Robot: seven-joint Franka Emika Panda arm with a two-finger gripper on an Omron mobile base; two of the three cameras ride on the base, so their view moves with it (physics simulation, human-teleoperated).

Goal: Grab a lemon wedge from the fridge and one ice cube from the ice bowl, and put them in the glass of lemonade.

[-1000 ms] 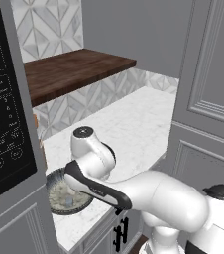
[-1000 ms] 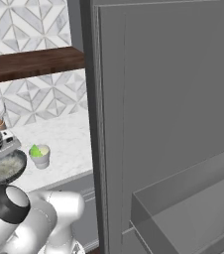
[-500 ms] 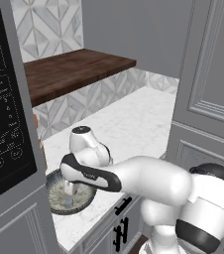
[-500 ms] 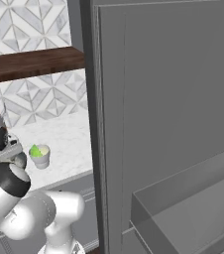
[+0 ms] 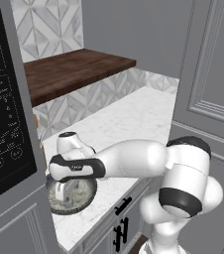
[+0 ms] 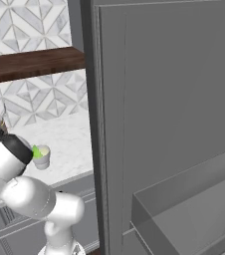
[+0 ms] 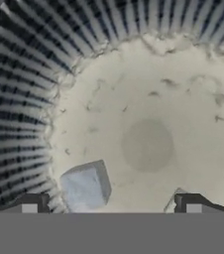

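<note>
Currently, item 1: gripper, jaws released and spread wide, nothing between them, poised low inside the bowl.

Item 2: ice cube, 1 pale block lying on the bowl's speckled floor, close to the ribbed wall. It sits just inside the left finger rather than midway between the 2 tips.

Item 3: bowl on the counter, near its front edge, the hand directly above it in the left base view.

Item 4: glass, further along the counter, green showing at its rim; whether that is the lemon wedge cannot be told.

Risks, judged from this layout:
- Off-centre cube: on closing, the left finger probably meets it first and pushes it sideways, so it may skate out of the pinch.
- Nearby wall: a descent shifted toward the cube could land a fingertip on the ribbed side and tip or drag the bowl.
- Slick, small block: a light or corner-on pinch may let it drop on the way to the glass.
</note>
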